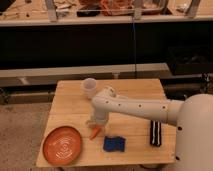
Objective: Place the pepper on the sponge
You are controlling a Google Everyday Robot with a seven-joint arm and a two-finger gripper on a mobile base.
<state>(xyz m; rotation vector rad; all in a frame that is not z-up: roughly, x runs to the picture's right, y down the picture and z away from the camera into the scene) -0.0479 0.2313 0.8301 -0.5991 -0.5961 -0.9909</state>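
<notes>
By the table's (pixel 135 95) front edge, the pepper (pixel 94 133) is being met from above by the gripper (pixel 95 125), its hold being impossible to tell, and a short carry onto the sponge (pixel 114 144) just beside is being required.

On the wooden table (pixel 135 90) the white arm (pixel 135 107) bends down, its gripper (pixel 94 125) directly above the pepper (pixel 94 133), which is just beside the blue sponge (pixel 114 144) without touching it. An orange plate (pixel 62 145), a pale cup (pixel 89 88) and a black striped block (pixel 156 133) stand around them
</notes>
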